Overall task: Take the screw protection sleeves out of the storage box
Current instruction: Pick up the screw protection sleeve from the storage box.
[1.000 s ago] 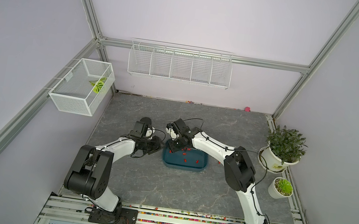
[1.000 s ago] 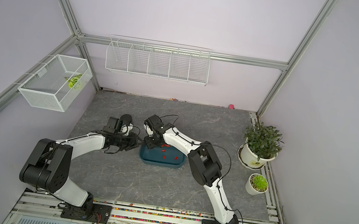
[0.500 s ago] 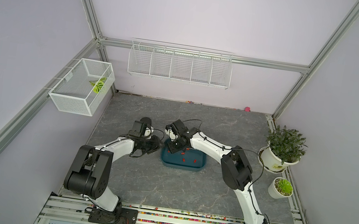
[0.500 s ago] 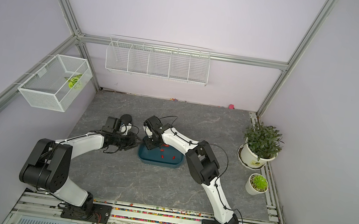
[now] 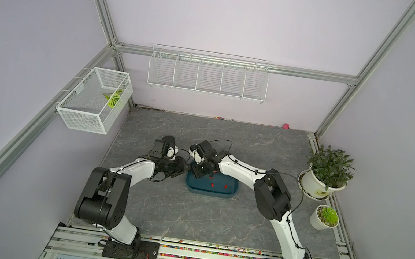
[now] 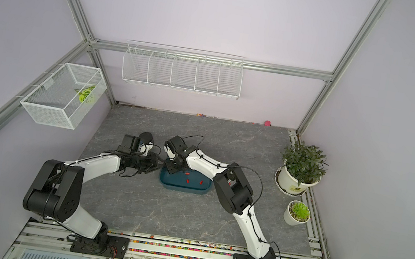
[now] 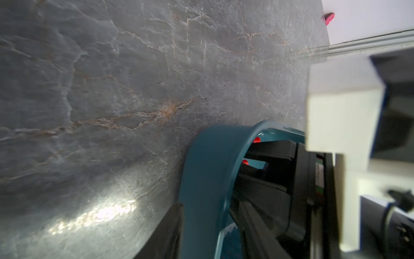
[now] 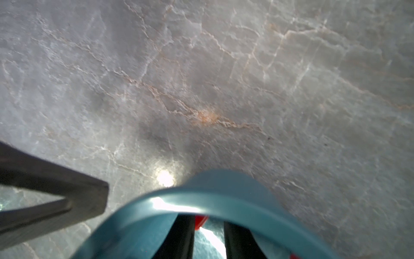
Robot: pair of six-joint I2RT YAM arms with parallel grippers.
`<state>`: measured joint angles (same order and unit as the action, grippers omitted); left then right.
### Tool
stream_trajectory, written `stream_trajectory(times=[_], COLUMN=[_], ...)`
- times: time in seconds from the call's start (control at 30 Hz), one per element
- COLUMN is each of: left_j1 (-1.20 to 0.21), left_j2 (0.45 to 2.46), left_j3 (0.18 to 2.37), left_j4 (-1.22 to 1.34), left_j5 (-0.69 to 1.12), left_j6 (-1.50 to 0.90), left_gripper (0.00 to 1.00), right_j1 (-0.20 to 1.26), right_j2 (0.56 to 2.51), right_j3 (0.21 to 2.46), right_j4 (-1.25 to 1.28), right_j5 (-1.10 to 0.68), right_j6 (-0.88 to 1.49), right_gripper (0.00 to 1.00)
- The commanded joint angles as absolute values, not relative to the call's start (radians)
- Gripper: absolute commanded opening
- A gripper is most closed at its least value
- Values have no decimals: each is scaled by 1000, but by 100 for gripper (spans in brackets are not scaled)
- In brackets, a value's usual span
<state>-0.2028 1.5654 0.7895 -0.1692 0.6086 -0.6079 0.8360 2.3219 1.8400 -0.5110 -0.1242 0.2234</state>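
Note:
The teal storage box (image 5: 230,193) (image 6: 202,188) lies mid-table. In both top views, three red screw protection sleeves (image 5: 225,186) (image 6: 187,180) show on its floor. My left gripper (image 5: 185,167) (image 7: 206,206) straddles the box's left end wall (image 7: 201,179), with one finger (image 7: 170,231) outside and the other inside. My right gripper (image 5: 207,174) (image 8: 208,218) reaches into the same end, jaws apart. A sleeve (image 8: 199,220) sits between its fingers (image 8: 181,237), against one of them. The box rim (image 8: 212,197) hides the fingertips.
A black cup (image 5: 168,140) stands just behind the left gripper. Two potted plants (image 5: 327,169) (image 5: 327,217) line the right edge. White wire baskets hang on the left wall (image 5: 92,100) and the back wall (image 5: 208,75). Coloured beads (image 5: 209,253) lie along the front rail.
The box and both grippers have shifted slightly to the left. Neither gripper's jaws have visibly changed.

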Motion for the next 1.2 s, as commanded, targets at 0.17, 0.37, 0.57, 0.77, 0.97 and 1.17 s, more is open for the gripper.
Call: stream_trajectory(times=[0.17, 0.37, 0.57, 0.77, 0.97, 1.17], left_j1=[-199, -199, -199, -198, -193, -192], left_j2=[1590, 1594, 1595, 1596, 1598, 1604], left_j3=[804, 807, 807, 806, 805, 803], left_j4=[-154, -153, -154, -154, -149, -144], left_j5=[638, 646, 649, 652, 659, 664], left_j6=[-597, -595, -595, -594, -595, -597], left_gripper=[47, 47, 46, 46, 46, 46], right_j1=[848, 850, 853, 852, 853, 851], right_j2=[2357, 2381, 2389, 2353, 2241, 2126], right_j3=[1842, 1850, 1852, 1824, 1723, 1646], right_j4=[-488, -499, -509, -500, -455, -447], right_j5=[-93, -95, -95, -89, -71, -58], right_j6=[233, 244, 247, 247, 245, 238], right_gripper=[27, 23, 16, 10, 8, 7])
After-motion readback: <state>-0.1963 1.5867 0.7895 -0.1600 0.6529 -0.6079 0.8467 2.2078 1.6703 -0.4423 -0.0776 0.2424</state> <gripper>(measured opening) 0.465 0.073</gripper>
